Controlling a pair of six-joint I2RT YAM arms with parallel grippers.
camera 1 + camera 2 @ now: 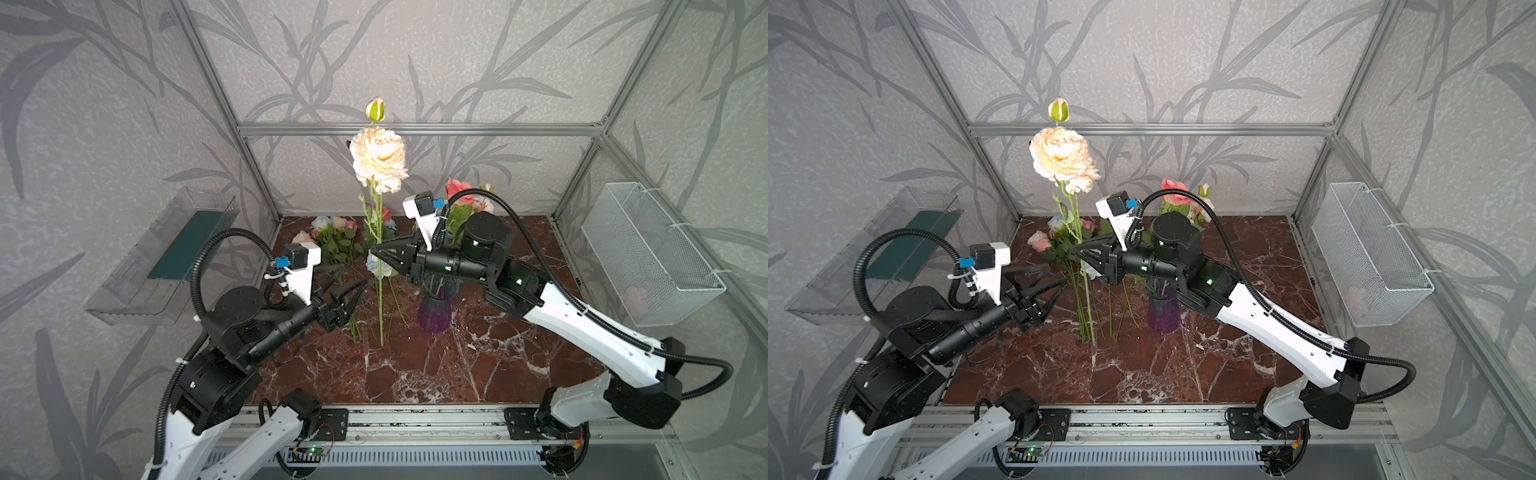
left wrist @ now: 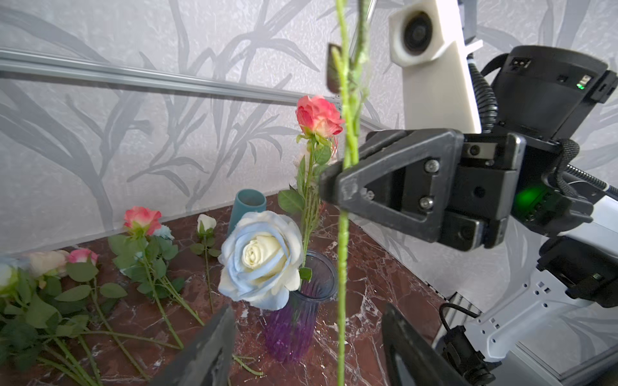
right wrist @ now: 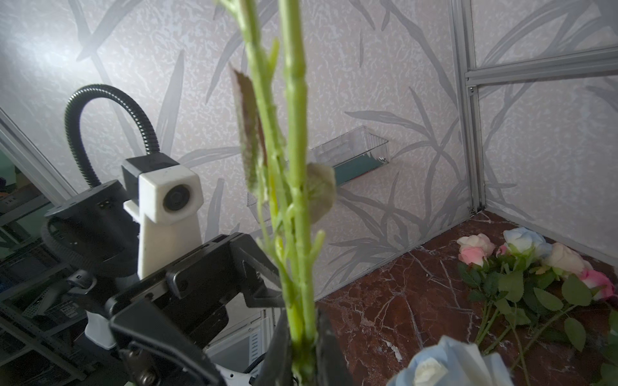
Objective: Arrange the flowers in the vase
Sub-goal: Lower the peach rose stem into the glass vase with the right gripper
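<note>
A clear plastic tray (image 1: 162, 266) hangs on the left wall. On that side the left gripper (image 1: 355, 275) hovers above the marble table (image 1: 436, 374). Its jaws are spread wide and grasp nothing. Behind it, at the far left of the table, loose flowers (image 1: 334, 237) lie flat in a bunch: pink, cream and pale blue roses on leafy green stems, with their heads toward the far wall.

Just right of the left gripper's fingertips the tall flower (image 1: 379, 164) stands upright. It has a big cream-and-peach bloom with a small green bud (image 1: 375, 109) above it, and a long thin stem (image 2: 341, 267) running down toward the table. Whether the lower end touches the table I cannot tell. The right gripper (image 1: 375, 252) reaches in from the right and is clenched on this stem about halfway up; the left wrist view shows its fingertips pinched around it.

Under the right arm, right of the held stem, stands the purple glass vase (image 1: 434, 313). A coral rose (image 2: 318, 115) stands upright in it, and a cream rose with blue edges (image 2: 262, 255) sits at its rim on the left. A teal cup (image 2: 248, 204) stands by the far wall behind the vase. A white wire basket (image 1: 652, 253) hangs on the right wall.
</note>
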